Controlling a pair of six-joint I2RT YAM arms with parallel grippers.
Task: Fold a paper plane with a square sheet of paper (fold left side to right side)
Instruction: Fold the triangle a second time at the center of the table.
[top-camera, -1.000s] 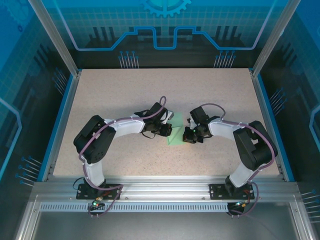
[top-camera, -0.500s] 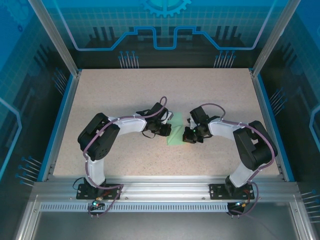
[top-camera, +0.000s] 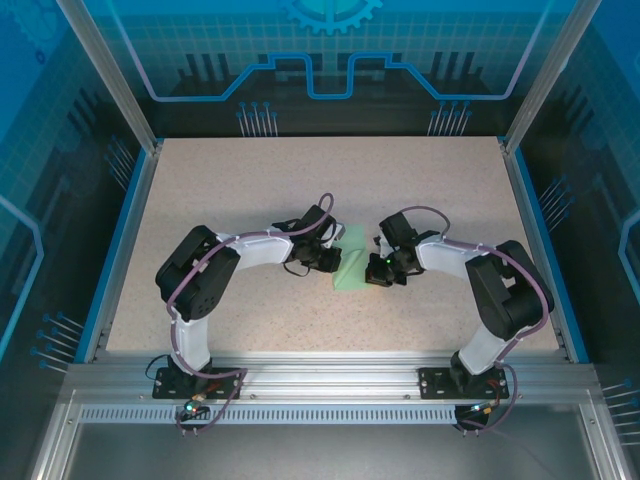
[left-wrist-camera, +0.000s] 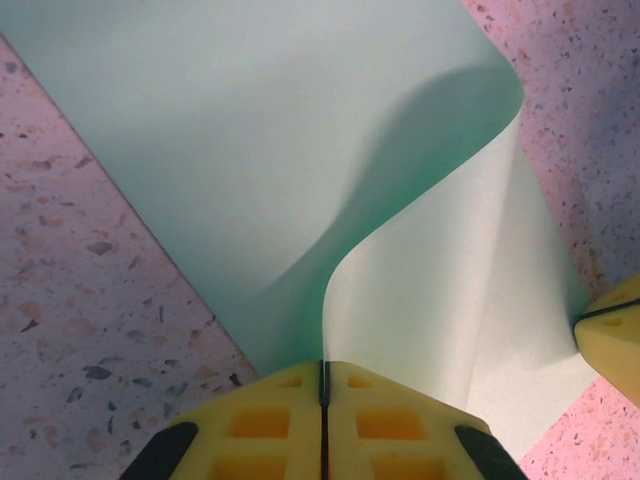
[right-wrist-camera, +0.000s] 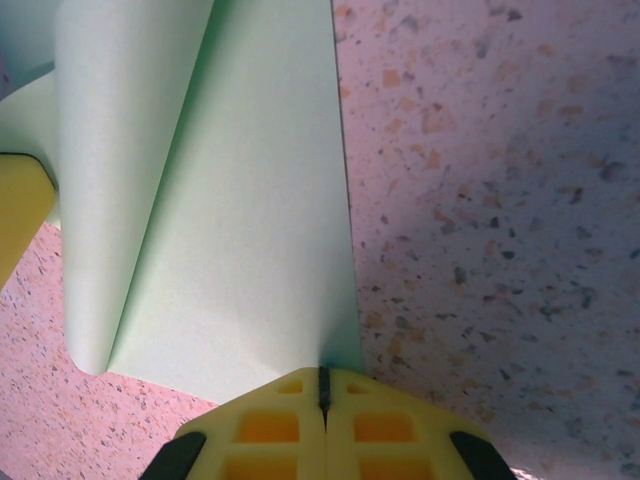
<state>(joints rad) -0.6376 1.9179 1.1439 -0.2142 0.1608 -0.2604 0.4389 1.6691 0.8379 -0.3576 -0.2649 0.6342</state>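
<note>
Mint-green, thin and unmarked, the square sheet of paper (top-camera: 352, 268) lay on the speckled beige bench (top-camera: 300, 190) between the two claws. The left claw (top-camera: 335, 262) touched one side of it and the right claw (top-camera: 377, 270) the other.

Seen from the left wrist, the left claw (left-wrist-camera: 323, 372) was closed tight, its yellow pads meeting in a thin seam with the lifted edge of the sheet (left-wrist-camera: 250, 130) pinched there. From that seam the paper rose in a curl ahead of the claw and bent over to the right, down toward a yellow fingertip (left-wrist-camera: 612, 335) of the other arm.

Seen from the right wrist, the right claw (right-wrist-camera: 322, 378) was closed too. The sheet's (right-wrist-camera: 250, 250) straight edge ran directly into its seam; whether it was pinched or only pressed there I could not tell. A turned-over flap lay ahead and left of this claw, with speckled bench (right-wrist-camera: 480, 200) to its right
</note>
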